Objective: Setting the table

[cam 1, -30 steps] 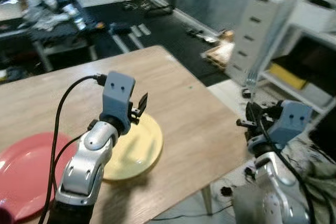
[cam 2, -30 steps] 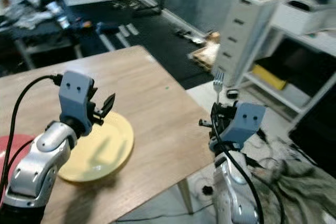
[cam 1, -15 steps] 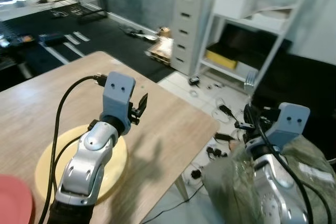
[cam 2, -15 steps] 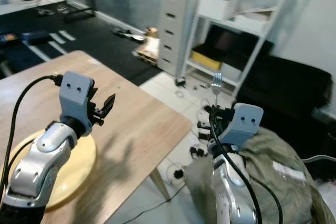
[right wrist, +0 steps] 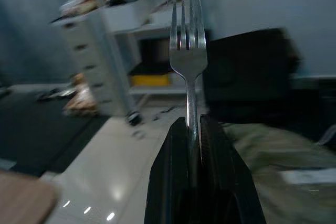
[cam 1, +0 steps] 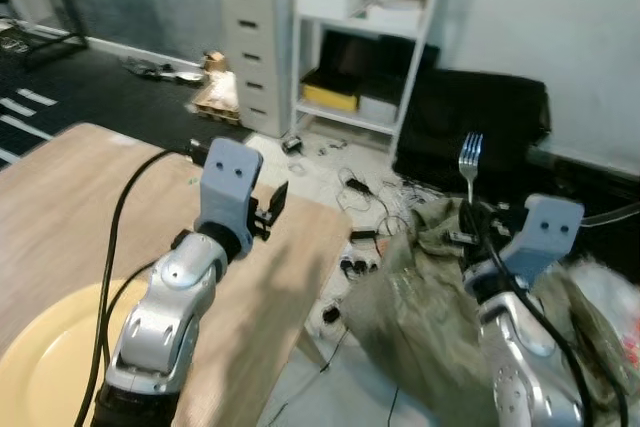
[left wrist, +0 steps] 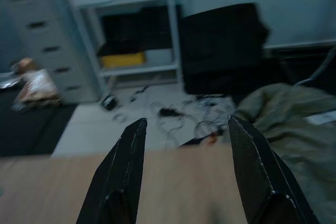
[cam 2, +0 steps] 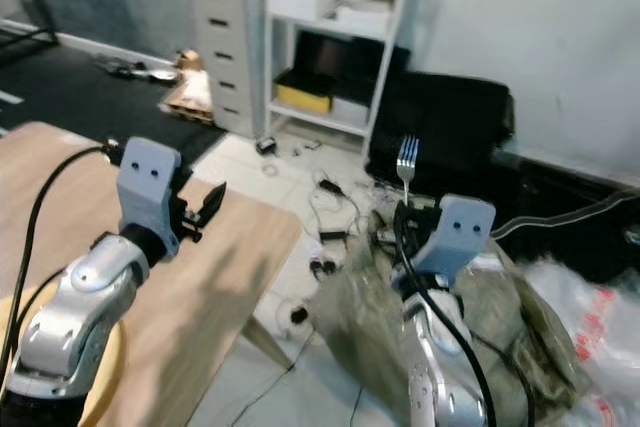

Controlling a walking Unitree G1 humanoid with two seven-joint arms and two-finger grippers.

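Steel fork (right wrist: pixel 188 56) stands tines-up, clamped in your right tool (right wrist: pixel 193 129), well off the counter (cam 1: pixel 60 207) edge, carried upright for laying beside the yellow plate (cam 1: pixel 40 357). Your left tool (left wrist: pixel 181 182) hangs unclenched and empty above the counter.

I see a shiny metal fork (right wrist: pixel 188 51) between matt black jaws, a table (cam 1: pixel 60 207) of pale matt wood grain, a smooth glossy yellow plate (cam 1: pixel 40 367), crumpled olive cloth (cam 1: pixel 410 317), and a glossy tiled floor (right wrist: pixel 100 182)
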